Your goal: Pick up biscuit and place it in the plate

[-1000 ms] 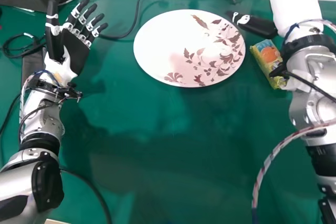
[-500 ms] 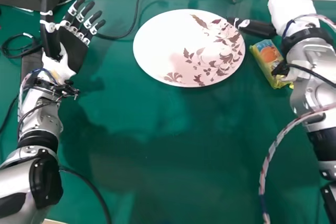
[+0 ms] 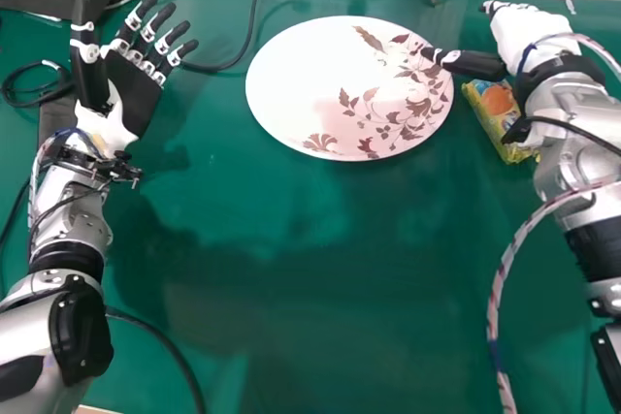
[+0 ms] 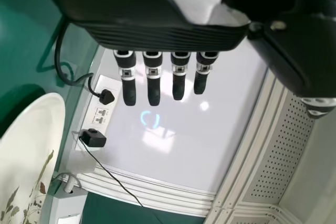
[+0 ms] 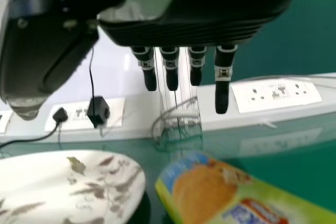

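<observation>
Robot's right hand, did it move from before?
Yes, the right hand moved a little left: its thumb now overlaps the edge of the plate.

No text legible; lettering on biscuit packet (image 5: 210, 193) too blurred to read.

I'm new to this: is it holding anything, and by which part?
Nothing: left hand and right hand are open; the biscuit pack lies on the table.

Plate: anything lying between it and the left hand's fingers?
Yes. In the head view, a black cable lies on the green tabletop between the left hand's fingers and the leaf-patterned plate.
</observation>
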